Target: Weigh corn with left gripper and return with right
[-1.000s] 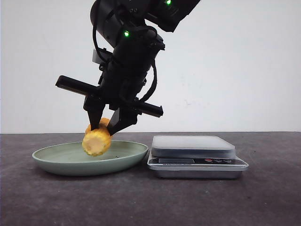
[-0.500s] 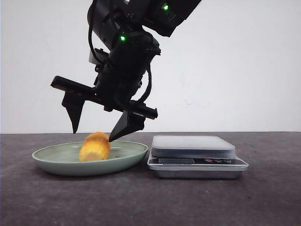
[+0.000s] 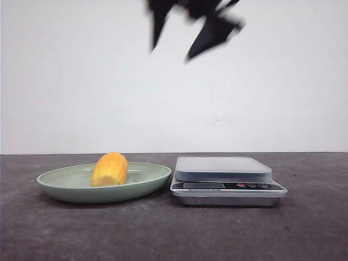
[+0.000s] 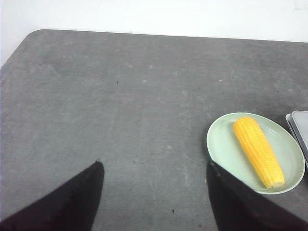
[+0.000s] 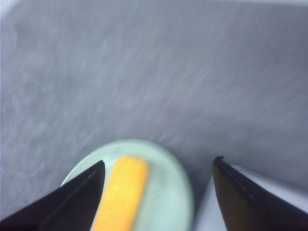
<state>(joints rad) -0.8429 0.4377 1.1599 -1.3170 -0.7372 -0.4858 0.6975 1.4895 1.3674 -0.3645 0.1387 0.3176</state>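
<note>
One dark grey table (image 3: 304, 228) fills the lower part of the scene, with a white wall (image 3: 283, 92) behind it. On the table sit a silver kitchen scale (image 3: 225, 180) and, just beside it on the left, a shallow pale green plate (image 3: 65, 182); the two are very close, though whether they touch cannot be told. The scale platform carries nothing. The corn (image 3: 110, 169) lies on its side inside the plate, roughly along the plate's middle. The right gripper (image 3: 182, 38) hangs high above the table at the top edge of the front view, blurred, its fingers spread apart and grasping nothing; the plate and corn show between its fingertips in its wrist view. The left gripper (image 4: 154, 166) is likewise spread wide with nothing between its fingers, bare table beneath it and the plate off to one side.
</note>
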